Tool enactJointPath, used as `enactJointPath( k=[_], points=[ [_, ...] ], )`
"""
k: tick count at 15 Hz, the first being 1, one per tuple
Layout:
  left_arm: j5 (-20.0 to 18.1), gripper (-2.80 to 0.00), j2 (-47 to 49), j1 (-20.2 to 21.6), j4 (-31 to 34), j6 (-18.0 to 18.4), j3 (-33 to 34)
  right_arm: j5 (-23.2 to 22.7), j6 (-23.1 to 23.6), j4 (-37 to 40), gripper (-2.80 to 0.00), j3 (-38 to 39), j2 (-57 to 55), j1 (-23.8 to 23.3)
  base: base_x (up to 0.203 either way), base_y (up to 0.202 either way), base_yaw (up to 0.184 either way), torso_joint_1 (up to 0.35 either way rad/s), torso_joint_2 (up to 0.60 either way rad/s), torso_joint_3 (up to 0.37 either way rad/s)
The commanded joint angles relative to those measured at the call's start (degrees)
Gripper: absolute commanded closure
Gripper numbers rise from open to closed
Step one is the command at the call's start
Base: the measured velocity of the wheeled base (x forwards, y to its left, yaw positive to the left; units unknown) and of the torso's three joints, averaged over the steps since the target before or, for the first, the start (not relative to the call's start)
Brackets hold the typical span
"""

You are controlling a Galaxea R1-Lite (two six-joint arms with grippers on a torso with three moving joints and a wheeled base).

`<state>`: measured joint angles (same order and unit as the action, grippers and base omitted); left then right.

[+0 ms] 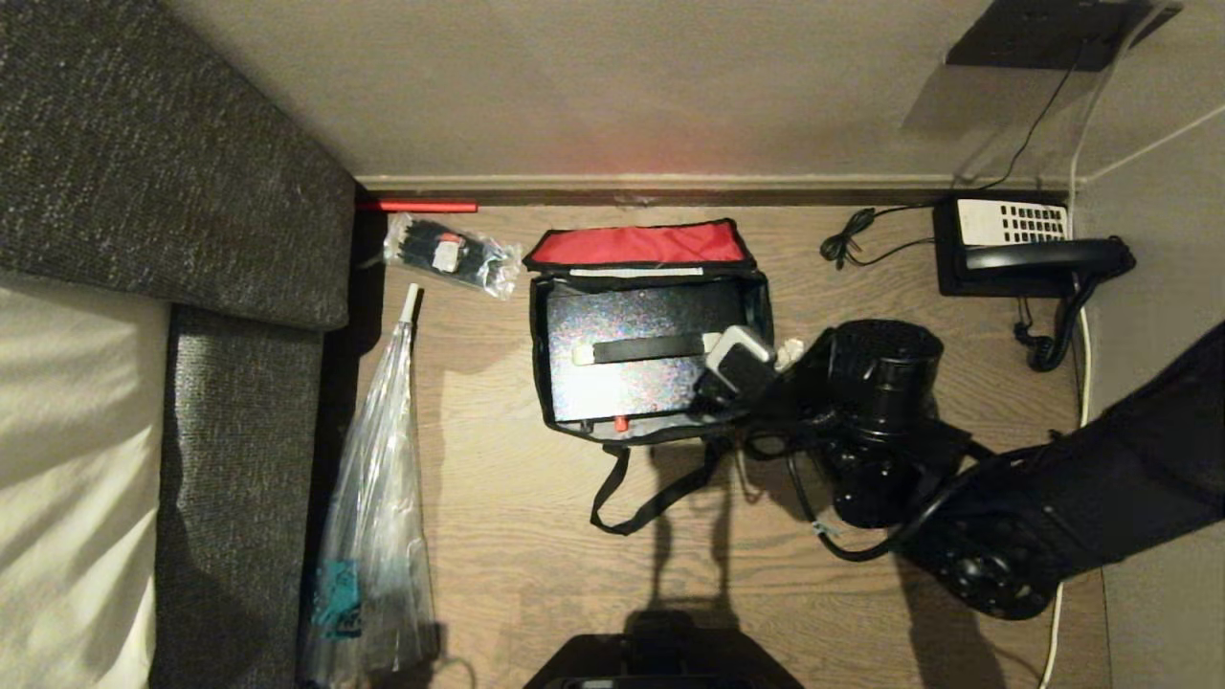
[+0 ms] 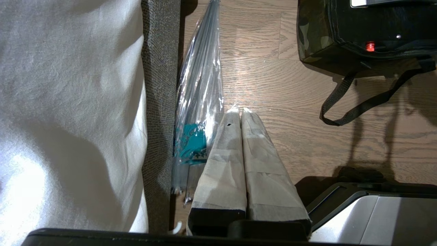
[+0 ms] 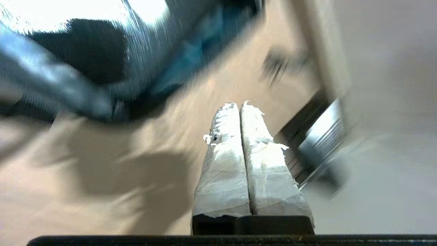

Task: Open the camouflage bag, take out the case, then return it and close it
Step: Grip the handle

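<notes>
Camouflage bag [image 1: 550,368] open on floor near back wall, red lid folded back. Case [image 1: 632,383] lies inside. Right gripper [image 1: 790,354] just beside bag's right edge, jaws fully closed, empty. Left gripper [image 2: 238,111] parked near floor's front edge, jaws closed, empty.
</notes>
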<state>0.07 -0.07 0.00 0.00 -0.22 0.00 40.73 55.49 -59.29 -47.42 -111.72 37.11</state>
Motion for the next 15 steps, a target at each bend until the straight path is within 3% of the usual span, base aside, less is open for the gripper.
enactJointPath(
  k=[1,4,5,7,11,15],
  points=[
    [0.01,0.0,0.07,0.0,0.0,-0.04,0.09,0.25,-16.22,18.31,0.0,1.21,10.22,-2.34,0.0,0.0,0.0,0.0,0.0,0.0],
    [0.01,0.0,0.07,0.0,0.0,-0.04,0.09,-2.23,-32.61,40.15,0.0,3.98,23.6,-8.62,0.0,0.0,0.0,0.0,0.0,0.0],
    [0.01,0.0,0.07,0.0,0.0,-0.04,0.09,-5.42,-39.82,43.41,0.0,6.69,29.05,-10.55,0.0,0.0,0.0,0.0,0.0,0.0],
    [0.01,0.0,0.07,0.0,0.0,-0.04,0.0,-15.03,-47.59,46.58,0.0,13.42,41.49,-14.87,0.0,0.0,0.0,0.0,0.0,0.0],
    [0.01,0.0,0.07,0.0,0.0,-0.04,0.06,-31.62,-53.11,49.4,0.0,31.59,70.95,-24.89,0.0,0.0,0.0,0.0,0.0,0.0],
    [0.01,0.0,0.07,0.0,0.0,-0.04,0.09,-39.76,-52.9,48.74,0.0,45.13,97.8,-32.83,0.0,0.0,0.0,0.0,0.0,0.0]
  ],
)
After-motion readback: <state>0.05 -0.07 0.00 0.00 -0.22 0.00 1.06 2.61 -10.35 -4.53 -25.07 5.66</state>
